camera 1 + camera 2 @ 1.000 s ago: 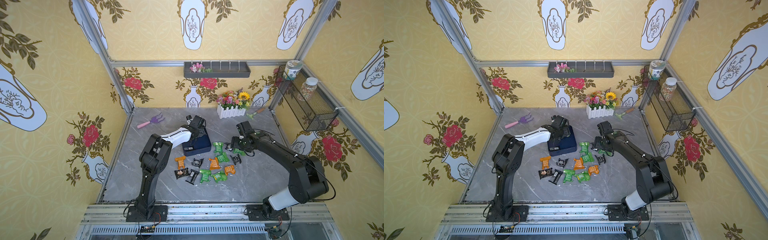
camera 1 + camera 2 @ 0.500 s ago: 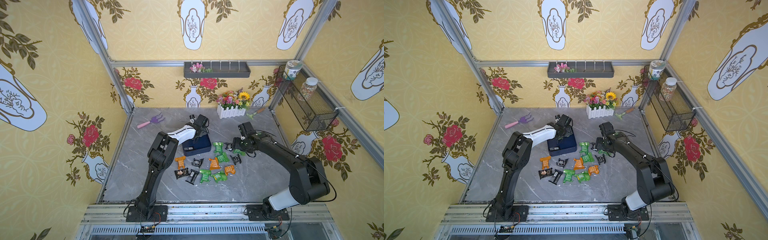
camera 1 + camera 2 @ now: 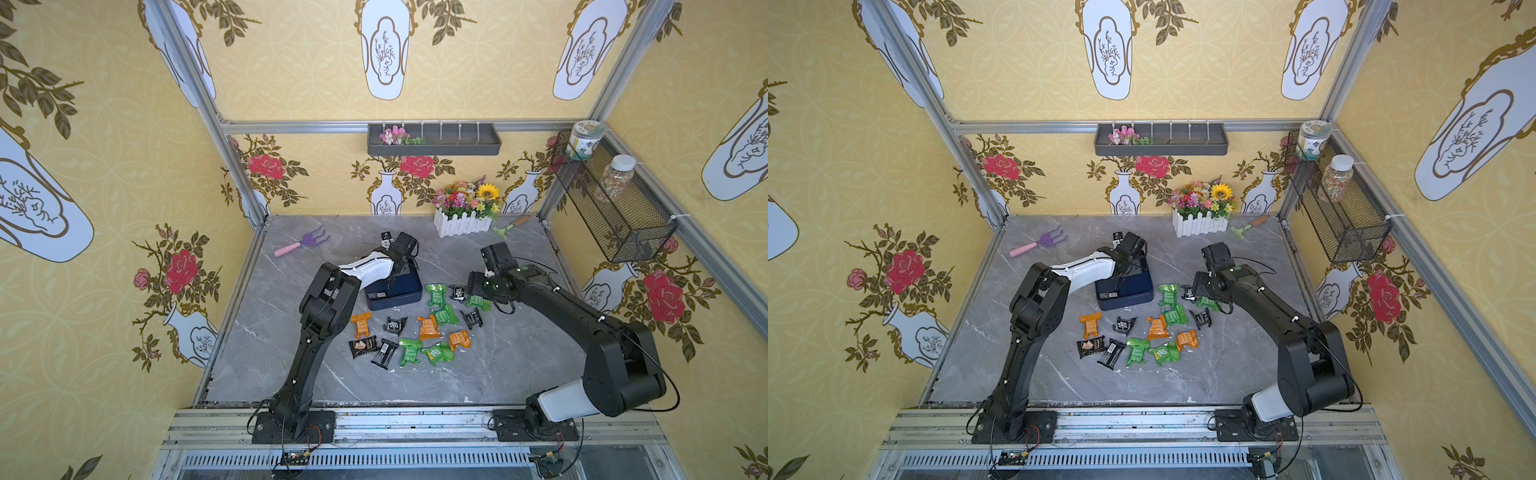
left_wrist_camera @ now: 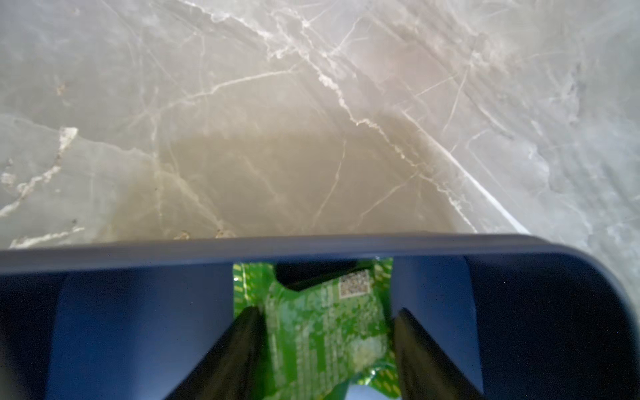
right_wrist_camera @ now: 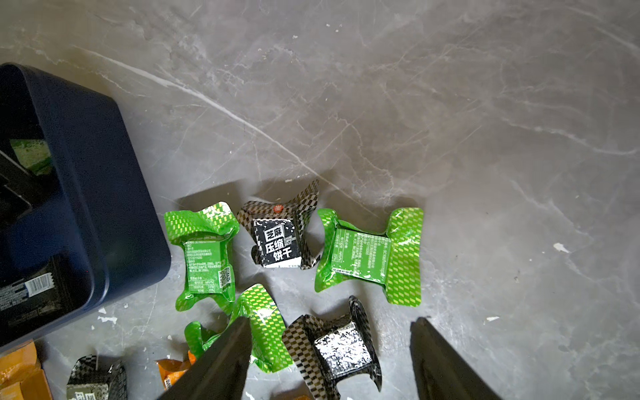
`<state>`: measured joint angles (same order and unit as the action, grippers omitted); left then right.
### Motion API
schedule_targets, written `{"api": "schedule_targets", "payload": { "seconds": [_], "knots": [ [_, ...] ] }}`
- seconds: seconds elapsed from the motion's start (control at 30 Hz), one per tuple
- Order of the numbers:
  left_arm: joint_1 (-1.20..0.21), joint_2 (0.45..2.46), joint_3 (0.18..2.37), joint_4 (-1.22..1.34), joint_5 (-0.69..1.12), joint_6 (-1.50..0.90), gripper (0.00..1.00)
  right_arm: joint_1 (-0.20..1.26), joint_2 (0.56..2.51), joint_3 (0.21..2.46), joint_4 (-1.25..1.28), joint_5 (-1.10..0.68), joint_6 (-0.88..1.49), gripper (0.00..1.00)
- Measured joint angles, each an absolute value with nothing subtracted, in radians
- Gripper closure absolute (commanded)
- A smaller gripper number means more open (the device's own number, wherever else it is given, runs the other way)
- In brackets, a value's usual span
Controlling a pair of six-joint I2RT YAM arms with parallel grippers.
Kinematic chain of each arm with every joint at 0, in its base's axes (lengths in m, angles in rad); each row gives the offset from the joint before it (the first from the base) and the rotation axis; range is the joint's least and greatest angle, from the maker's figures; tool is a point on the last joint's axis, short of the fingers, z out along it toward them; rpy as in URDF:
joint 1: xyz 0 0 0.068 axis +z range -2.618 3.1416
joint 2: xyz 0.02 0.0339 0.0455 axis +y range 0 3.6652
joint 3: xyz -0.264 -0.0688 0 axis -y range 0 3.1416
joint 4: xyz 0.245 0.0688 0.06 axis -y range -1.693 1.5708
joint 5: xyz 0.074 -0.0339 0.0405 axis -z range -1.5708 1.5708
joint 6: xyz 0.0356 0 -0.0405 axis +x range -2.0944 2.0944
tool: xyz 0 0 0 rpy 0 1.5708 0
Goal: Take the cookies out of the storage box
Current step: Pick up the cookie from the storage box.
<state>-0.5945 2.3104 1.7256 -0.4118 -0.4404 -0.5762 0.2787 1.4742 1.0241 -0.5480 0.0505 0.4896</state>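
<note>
black packet point(image 5: 277, 239) with 芝麻 压缩饼干 label

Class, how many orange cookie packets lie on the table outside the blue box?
3. The left orange packet lies in front of the storage box; the middle orange packet sits beside a green packet; the right orange packet lies nearer the front. Others may hide inside the box.

Black arms point(image 3: 316, 357), white shells point(image 3: 370, 270)
</note>
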Motion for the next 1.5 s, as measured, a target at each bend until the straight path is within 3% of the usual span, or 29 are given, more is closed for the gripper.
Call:
{"api": "schedule_targets", "payload": {
  "seconds": [0.33, 0.6, 0.8, 0.97, 1.17, 1.5],
  "knots": [
    [-0.590, 2.281, 1.706, -0.394, -0.406, -0.573, 0.69, 0.278, 1.472, 1.030, -0.553, 0.051, 0.489, 0.25],
    [-0.596, 2.163, 1.632, -0.392, -0.393, -0.569, 0.72, 0.278, 1.465, 1.033, -0.554, 0.049, 0.488, 0.25],
    [-0.601, 2.107, 1.587, -0.373, -0.384, -0.572, 0.87, 0.278, 1.445, 1.031, -0.554, 0.047, 0.489, 0.25],
    [-0.604, 2.079, 1.553, -0.368, -0.363, -0.589, 0.90, 0.278, 1.433, 1.031, -0.555, 0.047, 0.490, 0.25],
    [-0.608, 1.911, 1.412, -0.307, -0.337, -0.612, 0.97, 0.277, 1.417, 1.031, -0.560, 0.046, 0.490, 0.25],
    [-0.543, 1.539, 1.046, -0.154, -0.217, -0.717, 0.98, 0.283, 1.408, 1.033, -0.577, 0.031, 0.490, 0.25]
  ]
}}
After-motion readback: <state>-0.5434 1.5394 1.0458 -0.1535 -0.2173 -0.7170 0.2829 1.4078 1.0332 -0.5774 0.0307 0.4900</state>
